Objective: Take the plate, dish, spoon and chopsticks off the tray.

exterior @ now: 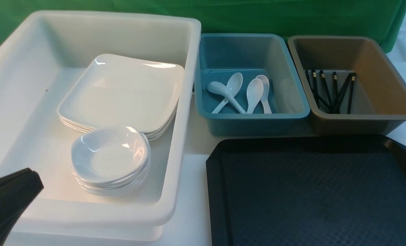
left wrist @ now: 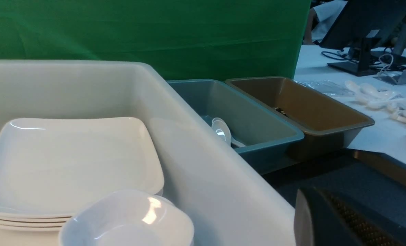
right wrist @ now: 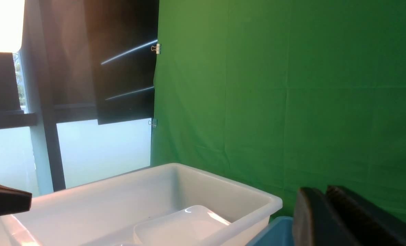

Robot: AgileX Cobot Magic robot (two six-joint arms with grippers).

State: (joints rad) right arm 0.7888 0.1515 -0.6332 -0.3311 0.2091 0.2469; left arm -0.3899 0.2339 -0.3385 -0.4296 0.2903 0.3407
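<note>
The black tray lies bare at the front right. A stack of white plates and a stack of small dishes sit in the big white tub. Several white spoons lie in the teal bin. Black chopsticks lie in the brown bin. My left gripper is shut and empty over the tub's front left corner. It also shows in the left wrist view. My right gripper shows only in its wrist view, jaws a narrow slit apart with nothing between them.
The two bins stand side by side behind the tray, in front of a green backdrop. A side table at the right carries loose white spoons and a monitor stand.
</note>
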